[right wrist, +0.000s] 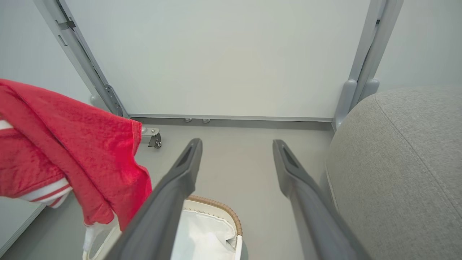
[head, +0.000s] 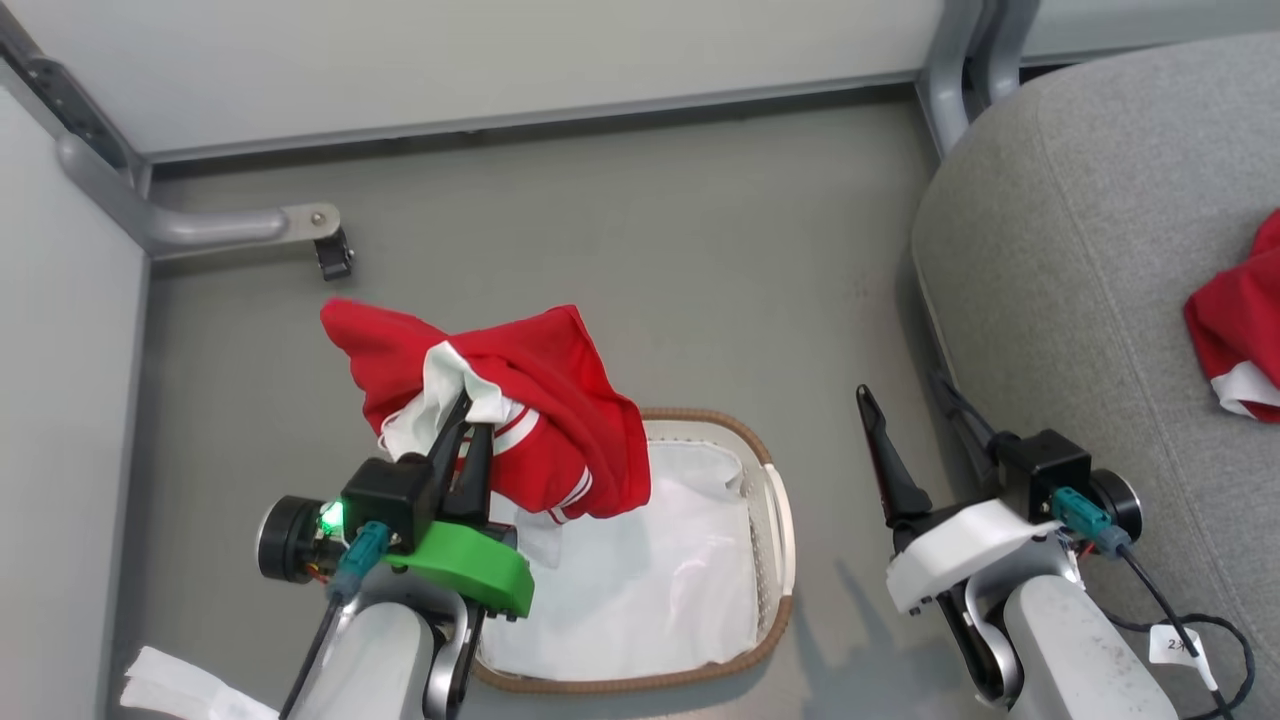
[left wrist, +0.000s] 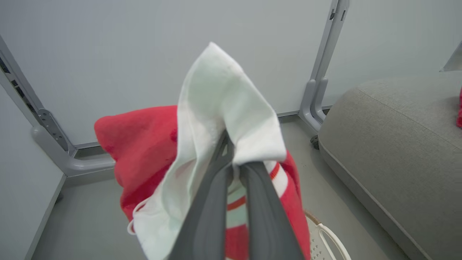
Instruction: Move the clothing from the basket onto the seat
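Note:
My left gripper (head: 470, 415) is shut on a red garment (head: 540, 400) at its white band (left wrist: 220, 108), and holds it up above the basket's left end. The cloth drapes over the fingers (left wrist: 213, 213) and hangs down in the right wrist view as the same red garment (right wrist: 72, 151). The basket (head: 775, 520) stands on the floor with its white liner (head: 650, 580) bare inside. My right gripper (right wrist: 236, 151) is open and holds nothing, between the basket (right wrist: 220, 209) and the grey seat (head: 1080, 250). A second red garment (head: 1240, 330) lies on the seat at the right edge.
Grey partition walls with metal posts (head: 950, 70) close in the space behind and to the left. A castor foot (head: 335, 255) stands on the floor beyond the held garment. White cloth (head: 180, 690) lies at the lower left. A cable (head: 1170, 610) trails from my right wrist.

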{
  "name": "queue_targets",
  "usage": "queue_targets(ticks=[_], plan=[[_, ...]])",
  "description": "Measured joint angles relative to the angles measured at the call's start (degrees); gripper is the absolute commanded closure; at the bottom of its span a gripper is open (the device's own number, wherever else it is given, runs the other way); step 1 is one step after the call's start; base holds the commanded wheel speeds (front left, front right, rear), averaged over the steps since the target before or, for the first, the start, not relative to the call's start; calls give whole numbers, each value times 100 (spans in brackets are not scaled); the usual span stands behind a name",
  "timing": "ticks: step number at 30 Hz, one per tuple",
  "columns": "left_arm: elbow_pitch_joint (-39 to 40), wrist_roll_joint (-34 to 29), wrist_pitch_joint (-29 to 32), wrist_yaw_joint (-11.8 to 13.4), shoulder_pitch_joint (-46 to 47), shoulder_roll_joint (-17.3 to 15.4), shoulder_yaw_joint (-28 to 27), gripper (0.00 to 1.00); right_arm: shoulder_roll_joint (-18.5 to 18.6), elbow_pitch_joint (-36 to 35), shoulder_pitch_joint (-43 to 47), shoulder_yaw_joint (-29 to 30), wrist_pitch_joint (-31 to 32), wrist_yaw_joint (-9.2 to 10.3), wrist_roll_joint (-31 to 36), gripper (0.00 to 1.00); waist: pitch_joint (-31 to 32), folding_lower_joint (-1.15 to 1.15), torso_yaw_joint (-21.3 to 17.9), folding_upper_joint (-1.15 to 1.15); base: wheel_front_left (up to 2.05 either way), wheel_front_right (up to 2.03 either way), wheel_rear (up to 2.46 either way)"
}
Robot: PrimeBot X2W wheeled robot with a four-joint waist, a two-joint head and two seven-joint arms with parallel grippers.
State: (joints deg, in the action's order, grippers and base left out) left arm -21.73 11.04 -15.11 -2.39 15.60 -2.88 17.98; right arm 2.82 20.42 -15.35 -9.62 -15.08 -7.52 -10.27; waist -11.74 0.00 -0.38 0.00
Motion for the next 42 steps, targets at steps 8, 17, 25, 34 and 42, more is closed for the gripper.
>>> queue_targets(ticks=[8, 17, 25, 34, 42], plan=[[491, 286, 0, -122, -23, 1, 37, 100, -1, 55, 207, -62, 0, -1, -44, 0, 365, 0, 79, 0, 0, 0, 0], [1007, 549, 0, -140, -10, 2, 227, 100, 0, 105, 455, -140, 0, 0, -35, 0, 647, 0, 108, 0, 0, 0, 0], [1143, 642, -1, -114, -5, 3, 464, 100, 1, -232, 413, -656, 0, 0, -275, 0, 688, 0, 180, 0, 0, 0, 0], [1139, 804, -1, -87, 1, 5, 865, 100, 2, -497, -339, -2051, 0, 0, -605, 0, 654, 0, 403, 0, 0, 0, 0], [1099, 956, 0, -59, 26, 2, 1277, 100, 60, 80, -978, -2842, 0, 0, -703, 0, 660, 0, 692, 0, 0, 0, 0]])
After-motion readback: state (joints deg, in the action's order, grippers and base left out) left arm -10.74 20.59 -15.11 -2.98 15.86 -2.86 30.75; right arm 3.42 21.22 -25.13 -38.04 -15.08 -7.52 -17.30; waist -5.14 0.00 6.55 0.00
